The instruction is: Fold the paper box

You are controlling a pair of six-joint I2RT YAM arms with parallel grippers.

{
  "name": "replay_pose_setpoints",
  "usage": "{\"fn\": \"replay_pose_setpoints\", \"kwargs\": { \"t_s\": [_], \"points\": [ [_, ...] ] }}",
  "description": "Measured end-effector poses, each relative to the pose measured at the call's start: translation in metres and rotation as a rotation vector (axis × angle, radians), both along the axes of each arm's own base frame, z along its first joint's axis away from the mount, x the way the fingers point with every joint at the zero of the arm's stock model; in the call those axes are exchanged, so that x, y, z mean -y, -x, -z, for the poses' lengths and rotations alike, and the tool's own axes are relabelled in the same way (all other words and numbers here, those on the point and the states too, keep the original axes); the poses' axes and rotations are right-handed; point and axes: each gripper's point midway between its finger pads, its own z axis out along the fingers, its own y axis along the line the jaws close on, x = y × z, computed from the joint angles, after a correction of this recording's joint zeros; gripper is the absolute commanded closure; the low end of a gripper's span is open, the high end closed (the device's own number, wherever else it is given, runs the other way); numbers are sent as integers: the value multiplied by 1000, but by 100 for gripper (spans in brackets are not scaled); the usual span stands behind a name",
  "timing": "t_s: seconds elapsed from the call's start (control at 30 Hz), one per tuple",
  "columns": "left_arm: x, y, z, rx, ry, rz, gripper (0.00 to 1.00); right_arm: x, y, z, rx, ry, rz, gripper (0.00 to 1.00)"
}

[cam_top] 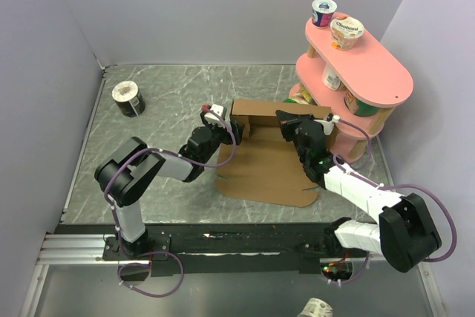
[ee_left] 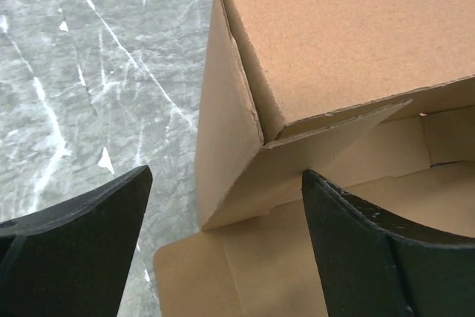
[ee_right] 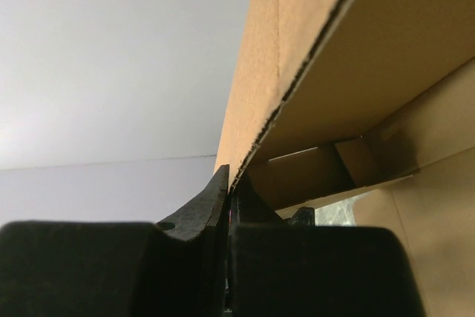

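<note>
Paper box (cam_top: 263,172) sits half-folded, rear wall raised, front panel flat, right gripper (ee_right: 228,197) clamping the wall edge, left gripper (ee_left: 226,176) spread wide at its corner.

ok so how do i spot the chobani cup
Look to the pink shelf at the far right of the table. Two cups sit on its top tier; the Chobani cup is the nearer one, white-lidded with an orange-brown side, while the other cup is blue and white.

paper box (cam_top: 263,168) on table (cam_top: 171,87), shelf (cam_top: 378,72) behind right
</note>
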Motion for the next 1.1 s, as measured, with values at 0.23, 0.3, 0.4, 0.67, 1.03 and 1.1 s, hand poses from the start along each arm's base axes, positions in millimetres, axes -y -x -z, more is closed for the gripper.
{"fn": "replay_pose_setpoints", "kwargs": {
  "t_s": [0.23,0.3,0.4,0.67,1.03,1.1],
  "points": [
    [9,3,-3,21,23,45,47,0,1,0,-1,0,-3,100],
    [11,3,-2,24,27,53,55,0,1,1,-3,0,-4,100],
    [9,2,-1,24,28,44,58,0,1,1,-3,0,-2,100],
    [8,1,0,16,40,29,27,0,1,1,-3,0,-2,100],
    [2,-5,-1,13,91,75,5,-2,1,0,-2,-7,-15,100],
    [1,-6,-1,9,104,95,4,-3,2,-1,0,-8,-19,100]
  ]
}}
